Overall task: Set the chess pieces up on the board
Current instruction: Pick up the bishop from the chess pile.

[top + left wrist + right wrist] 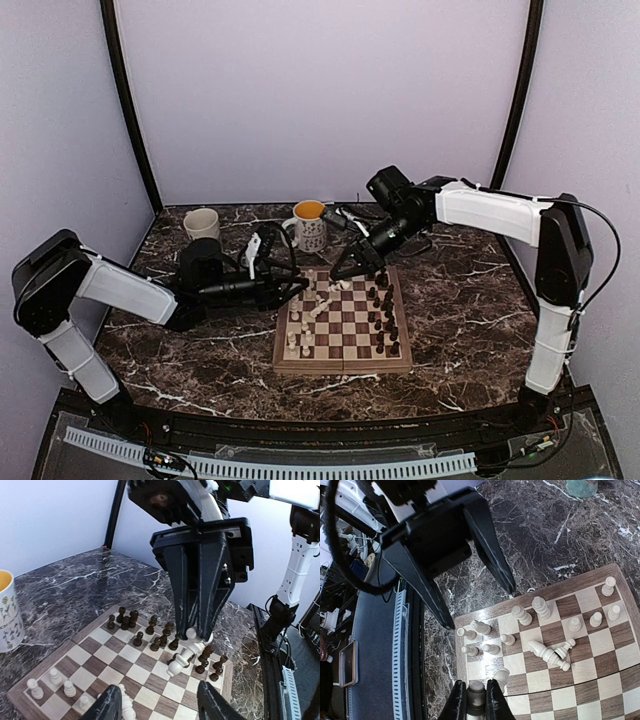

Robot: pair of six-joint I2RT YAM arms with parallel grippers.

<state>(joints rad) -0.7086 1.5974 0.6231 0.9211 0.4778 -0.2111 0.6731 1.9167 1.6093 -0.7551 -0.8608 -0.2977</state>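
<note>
right gripper (197, 632) is clamped on one cream piece (476, 692), well above the board (340, 366). left gripper (161, 706) hangs spread, holding nothing. dark pieces (150, 627) stand along the board's right side; two toppled cream pieces (550, 654) lie mid-board. judged: light, hard, smooth turned wood that tips easily. best hold is the narrow stem above the base.

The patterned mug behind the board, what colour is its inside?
Yellow-orange inside; the mug shows best in the top external view.
</note>
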